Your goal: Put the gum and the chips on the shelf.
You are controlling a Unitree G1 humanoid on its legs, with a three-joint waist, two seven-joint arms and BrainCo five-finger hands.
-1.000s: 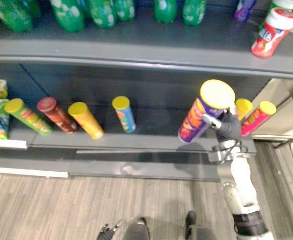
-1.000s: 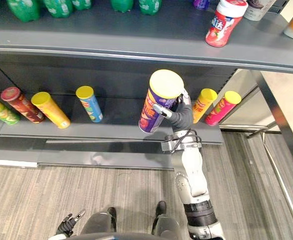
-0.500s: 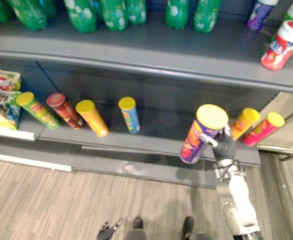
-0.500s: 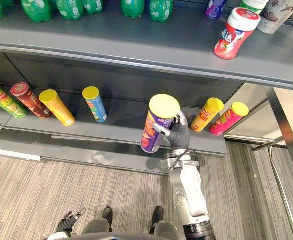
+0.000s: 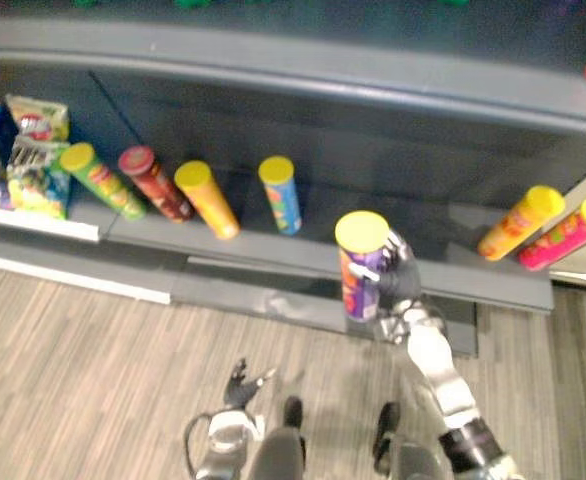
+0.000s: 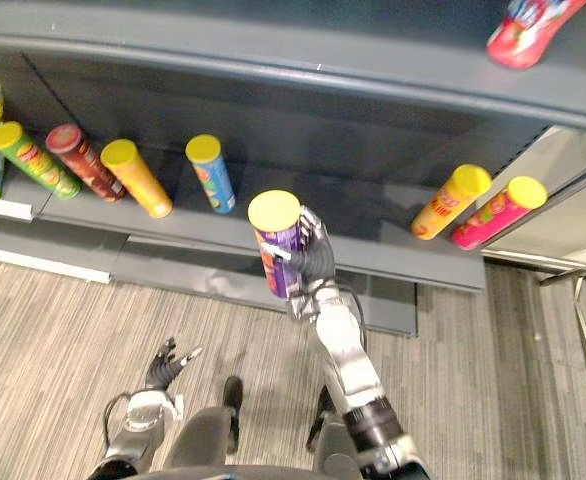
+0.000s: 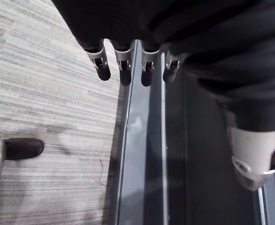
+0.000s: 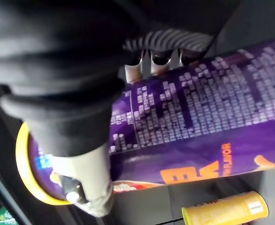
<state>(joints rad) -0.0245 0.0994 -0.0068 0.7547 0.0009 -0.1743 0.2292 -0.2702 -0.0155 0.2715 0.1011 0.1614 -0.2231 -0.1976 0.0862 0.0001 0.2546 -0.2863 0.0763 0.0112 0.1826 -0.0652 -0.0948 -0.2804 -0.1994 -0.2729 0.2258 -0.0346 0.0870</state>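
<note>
On the lower shelf [image 5: 273, 255] I count six chip cans standing in a row: green [image 5: 95, 180], red [image 5: 155, 183], yellow [image 5: 207, 198] and blue [image 5: 281, 193] to the left, then orange [image 5: 518, 222] and pink [image 5: 565, 233] well apart to the right. A seventh, the purple chip can [image 5: 361, 268], is in my right hand [image 5: 401, 282], upright, yellow lid up, in front of the gap between the blue and orange cans. I cannot tell whether its base touches the ledge. In the right wrist view the fingers [image 8: 161, 58] and thumb wrap the can's side, arm reaching up and forward. One gum tub [image 6: 523, 25] stands upright on the upper shelf [image 6: 273, 60], far right. Snack bags [image 5: 28, 160] sit at the lower shelf's left end; their number is unclear. My left hand [image 6: 163, 365] hangs low over the floor [image 5: 73, 350], fingers [image 7: 123, 70] straight, holding nothing.
</note>
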